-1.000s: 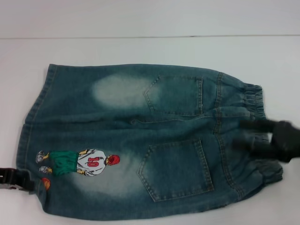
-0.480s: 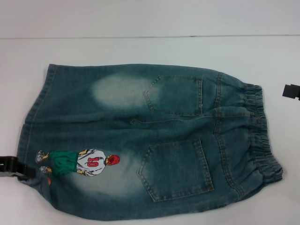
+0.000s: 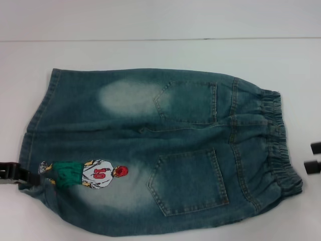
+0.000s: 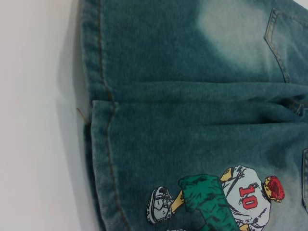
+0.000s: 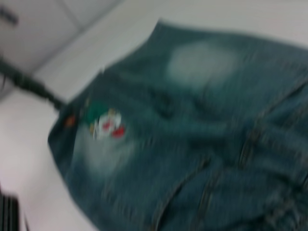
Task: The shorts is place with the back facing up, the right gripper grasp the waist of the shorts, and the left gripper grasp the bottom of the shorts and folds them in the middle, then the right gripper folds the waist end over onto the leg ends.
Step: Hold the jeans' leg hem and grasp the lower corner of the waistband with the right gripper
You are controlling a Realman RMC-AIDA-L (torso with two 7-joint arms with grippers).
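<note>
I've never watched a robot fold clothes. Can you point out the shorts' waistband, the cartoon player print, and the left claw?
waistband [image 3: 275, 131]: head view, on the gathered elastic edge.
player print [image 3: 98, 173]: head view, on the white numbered shirt.
left claw [image 3: 12, 172]: head view, on the black part at the leg hem.

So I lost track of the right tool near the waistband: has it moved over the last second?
Yes. The right tool has backed off the elastic waistband of the shorts, now at the picture's right edge.
</note>
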